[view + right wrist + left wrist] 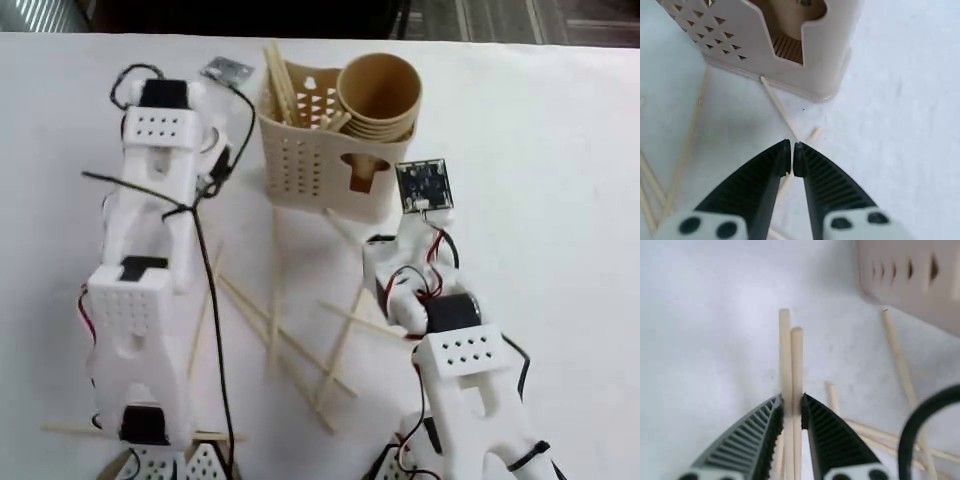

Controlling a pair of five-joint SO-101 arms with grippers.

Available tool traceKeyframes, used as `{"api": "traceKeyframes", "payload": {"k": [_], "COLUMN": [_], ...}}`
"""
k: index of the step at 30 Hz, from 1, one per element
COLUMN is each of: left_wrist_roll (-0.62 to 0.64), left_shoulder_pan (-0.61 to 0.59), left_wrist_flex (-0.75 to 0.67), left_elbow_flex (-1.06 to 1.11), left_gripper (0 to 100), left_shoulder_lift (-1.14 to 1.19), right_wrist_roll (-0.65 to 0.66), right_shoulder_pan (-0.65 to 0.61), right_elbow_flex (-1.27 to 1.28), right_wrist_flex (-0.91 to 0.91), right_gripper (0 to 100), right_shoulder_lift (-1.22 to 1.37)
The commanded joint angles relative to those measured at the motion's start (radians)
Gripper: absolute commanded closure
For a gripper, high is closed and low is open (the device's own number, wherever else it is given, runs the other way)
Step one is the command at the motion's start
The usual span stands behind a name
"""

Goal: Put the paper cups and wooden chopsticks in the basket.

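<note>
1. Beige perforated plastic basket [300,165] with rounded corners, standing on a white matte table [560,200]. It holds nested tan paper cups [380,95] and several leaning sticks.
2. Loose chopsticks [290,345], slim round pale wood, lie criss-crossed on the arms' side of the basket.
3. Left gripper [791,402], ribbed black jaws clenched on a parallel chopstick pair [791,355], near the basket's wall.
4. Right gripper [791,150], fingers pressed together, over crossing chopsticks, one of which reaches the basket's base.

beige basket [300,165] patterned with triangular holes, tan paper cups [380,90], pale wooden chopsticks [339,350], white table [560,200].
</note>
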Motion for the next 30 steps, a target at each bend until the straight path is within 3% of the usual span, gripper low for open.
{"api": "traceKeyframes", "payload": {"k": [1,9,18,24,30], "left_wrist_roll": [-0.006,0.008,0.087,0.146,0.229], "left_shoulder_pan": [0.007,0.013,0.15,0.196,0.325], "left_wrist_flex": [0.006,0.005,-0.054,-0.199,-0.456], "left_elbow_flex": [0.011,0.026,0.025,0.025,0.032], "left_gripper": [98,98,98,98,98], "left_shoulder_lift": [-0.217,-0.585,-0.863,-0.908,-0.912], "right_wrist_roll": [0.009,0.006,0.005,0.005,0.005], "right_shoulder_pan": [0.007,0.038,0.038,0.038,0.038], "right_elbow_flex": [-0.006,-0.006,-0.006,-0.006,-0.006], "right_wrist_flex": [-0.016,-0.016,-0.016,-0.016,-0.016], "right_gripper": [97.1,97.1,97.1,97.1,97.1], "right_shoulder_lift": [-0.018,-0.024,-0.024,-0.024,-0.024]}}
